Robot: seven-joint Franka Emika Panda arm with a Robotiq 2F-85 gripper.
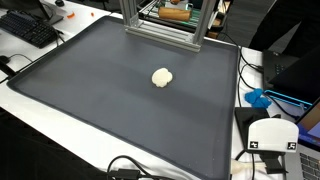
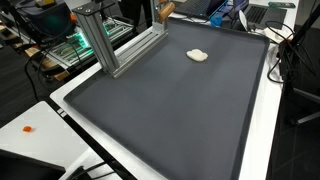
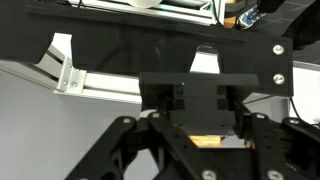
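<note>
In the wrist view my gripper fills the lower half with its black linkages. Its jaws stand a little over half open on an orange-brown wooden piece, of which only a thin strip shows between them. In both exterior views that brown piece appears high at the back, inside the aluminium frame; the gripper itself is barely visible there. A small cream-white lump lies alone on the dark grey mat, well away from the gripper.
The aluminium frame stands at the mat's far edge. A keyboard and cables lie beyond one side, and a white device and a blue object beyond another. An aluminium rail with a white bracket crosses the wrist view.
</note>
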